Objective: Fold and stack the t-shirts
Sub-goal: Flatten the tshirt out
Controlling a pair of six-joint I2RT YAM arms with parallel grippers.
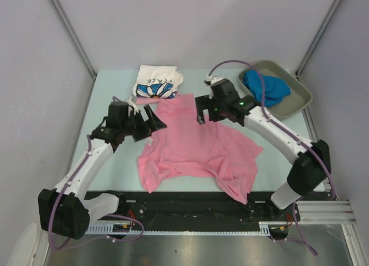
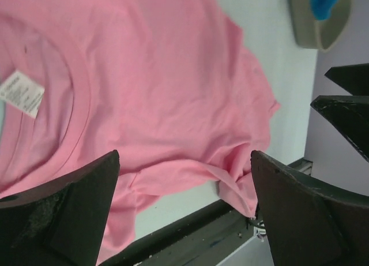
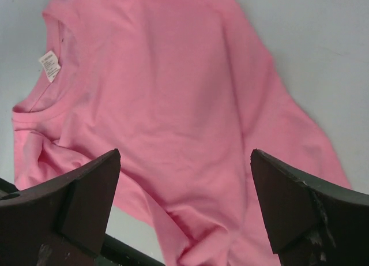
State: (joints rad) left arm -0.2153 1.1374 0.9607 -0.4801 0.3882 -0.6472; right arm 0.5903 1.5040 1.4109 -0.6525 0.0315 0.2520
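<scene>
T-shirts: three in plain sight.
- pink t-shirt (image 1: 196, 145): one, spread out, frame centre.
- white printed t-shirt (image 1: 157, 81): one, folded, upper centre-left.
- blue t-shirt (image 1: 265, 87): one, bunched, upper right.

Pink strip shows at white one's near edge; separate shirt or not, cannot tell.

Tray (image 1: 300, 98): one, grey-olive, upper right.
Neck label (image 1: 149, 141): one, white.
Arms: two, left arm (image 1: 86, 168), right arm (image 1: 277, 133).
Grippers: two, left gripper (image 1: 151, 123), right gripper (image 1: 200, 109); two black fingers each.
Purple cables (image 1: 258, 75): two, one per arm.
Table (image 1: 115, 162): one, pale green.
</scene>
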